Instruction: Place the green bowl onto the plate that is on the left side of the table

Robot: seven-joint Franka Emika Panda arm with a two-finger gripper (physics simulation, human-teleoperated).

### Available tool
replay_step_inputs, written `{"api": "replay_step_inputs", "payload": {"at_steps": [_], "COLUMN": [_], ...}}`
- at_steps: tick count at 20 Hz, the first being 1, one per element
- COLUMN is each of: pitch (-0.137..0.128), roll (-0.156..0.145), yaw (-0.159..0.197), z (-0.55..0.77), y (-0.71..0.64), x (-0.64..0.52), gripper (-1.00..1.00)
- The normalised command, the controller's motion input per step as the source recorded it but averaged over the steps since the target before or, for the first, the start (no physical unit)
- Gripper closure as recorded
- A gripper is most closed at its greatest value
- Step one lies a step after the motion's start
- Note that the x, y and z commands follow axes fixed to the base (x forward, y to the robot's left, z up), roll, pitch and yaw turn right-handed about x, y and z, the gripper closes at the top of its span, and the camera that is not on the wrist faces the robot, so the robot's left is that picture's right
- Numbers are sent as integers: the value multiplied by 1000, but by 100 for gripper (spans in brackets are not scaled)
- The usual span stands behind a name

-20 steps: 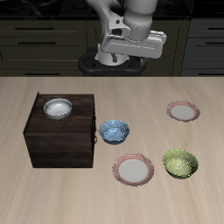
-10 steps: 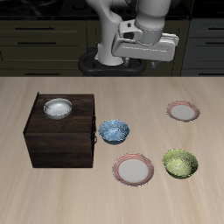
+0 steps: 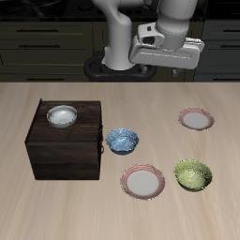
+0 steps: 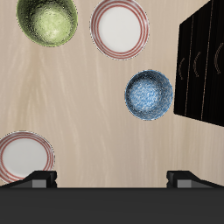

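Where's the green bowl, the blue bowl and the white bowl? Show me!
green bowl (image 3: 193,173), exterior view, on its speckled inside.
blue bowl (image 3: 122,141), exterior view, on its patterned inside.
white bowl (image 3: 62,115), exterior view, on its inside, where it sits on top of the dark wooden box (image 3: 66,155).

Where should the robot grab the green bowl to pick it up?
Probably by its rim, coming straight down from above. The green bowl sits upright with its mouth open, so one finger could go inside and one outside its thin wall. The side away from the nearby plate gives more room. The gripper is high above the table.
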Motion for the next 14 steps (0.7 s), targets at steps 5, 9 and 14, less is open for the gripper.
{"api": "replay_step_inputs", "payload": {"at_steps": [5, 9, 14], "pitch": [13, 16, 24], "roll": [-2, -11, -10], "yaw": [-9, -13, -9], "z": [28, 17, 6], "y": [246, 111, 136], "x": [285, 185, 227], "gripper": [-100, -100, -100]}}
